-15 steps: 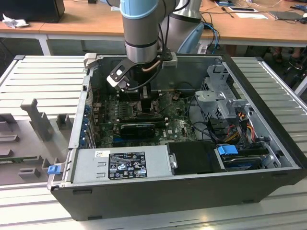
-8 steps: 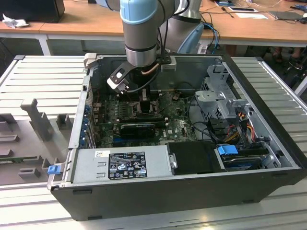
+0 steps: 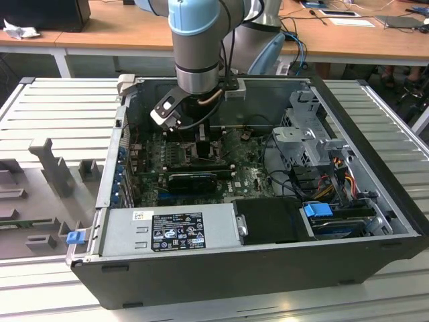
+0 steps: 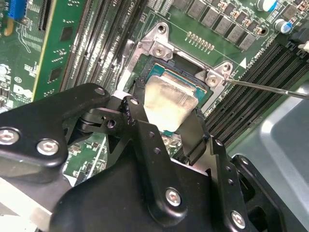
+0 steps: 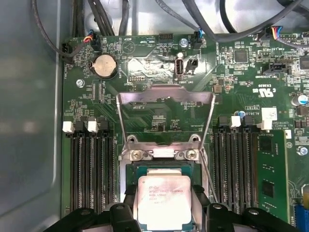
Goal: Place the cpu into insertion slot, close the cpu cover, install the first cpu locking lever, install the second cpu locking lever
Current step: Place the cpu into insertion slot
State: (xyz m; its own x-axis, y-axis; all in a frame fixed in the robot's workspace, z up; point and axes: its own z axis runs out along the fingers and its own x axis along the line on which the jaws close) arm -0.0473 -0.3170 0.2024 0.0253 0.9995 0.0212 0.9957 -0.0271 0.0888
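Note:
In both wrist views my gripper (image 5: pixel 164 215) (image 4: pixel 166 123) is shut on the cpu (image 5: pixel 164 195) (image 4: pixel 169 101), a silver-topped square chip with a black finger against each of two opposite sides. The chip sits right over the insertion slot (image 5: pixel 141 169) (image 4: pixel 157 69), whose dark recess shows past its far edge; I cannot tell whether it is seated. Beyond the socket the cpu cover (image 5: pixel 165 98) stands swung up and open. A thin wire locking lever (image 4: pixel 270 89) (image 5: pixel 206 169) runs free beside the socket. In the exterior view the gripper (image 3: pixel 204 144) reaches down into the computer case.
Long black memory slots (image 5: pixel 91 169) (image 5: pixel 234 169) flank the socket on both sides. A green card (image 5: pixel 270 179) stands close by. Case walls (image 3: pixel 114 168), a drive cage (image 3: pixel 312 137), cable bundles (image 3: pixel 281 164) and the power supply (image 3: pixel 174 231) ring the motherboard.

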